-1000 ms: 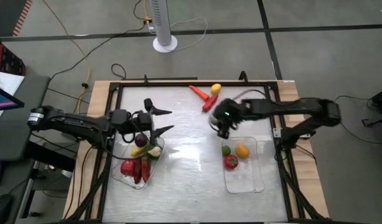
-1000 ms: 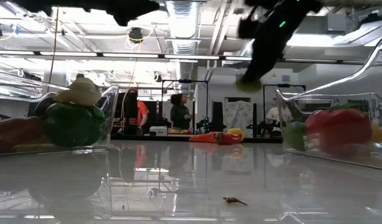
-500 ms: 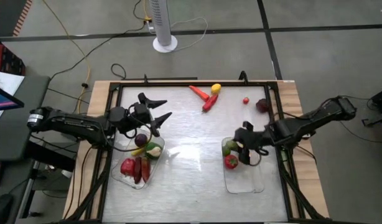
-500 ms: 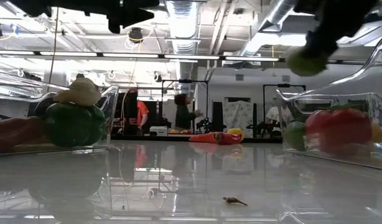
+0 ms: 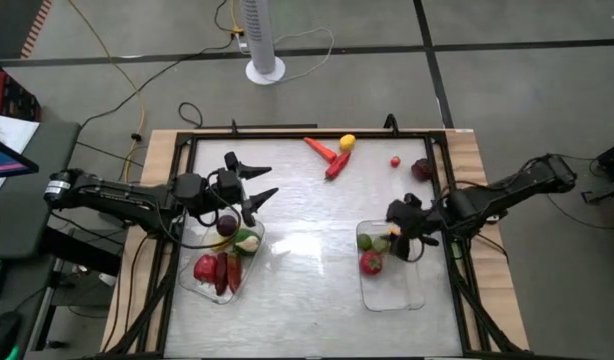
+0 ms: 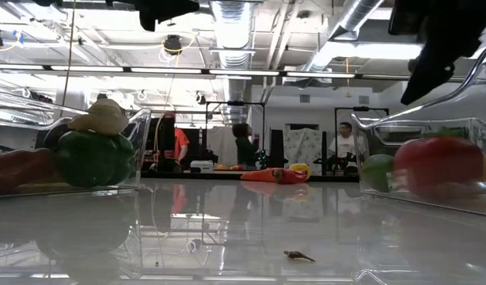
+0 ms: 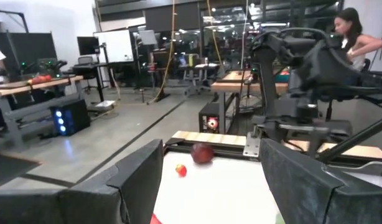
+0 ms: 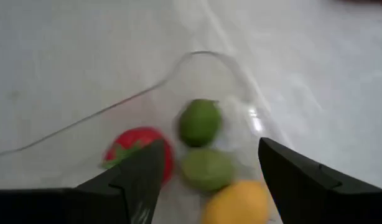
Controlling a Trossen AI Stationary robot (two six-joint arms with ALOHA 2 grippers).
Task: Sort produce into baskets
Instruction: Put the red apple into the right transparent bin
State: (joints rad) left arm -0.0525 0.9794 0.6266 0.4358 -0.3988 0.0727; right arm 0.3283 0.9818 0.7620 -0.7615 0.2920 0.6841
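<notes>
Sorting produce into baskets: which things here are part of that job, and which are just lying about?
Part of the job:
- left basket
- right basket
- loose carrot, lemon, dark plum, small red berry

Lying about:
- fan
- floor cables

place: robotics lab | evidence: workbenches, exposed ceiling ducts

left claw spread, empty; dark red fruit, small red fruit beyond.

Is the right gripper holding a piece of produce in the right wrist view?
No: the right gripper stands open and empty above the clear plastic tray.
</notes>
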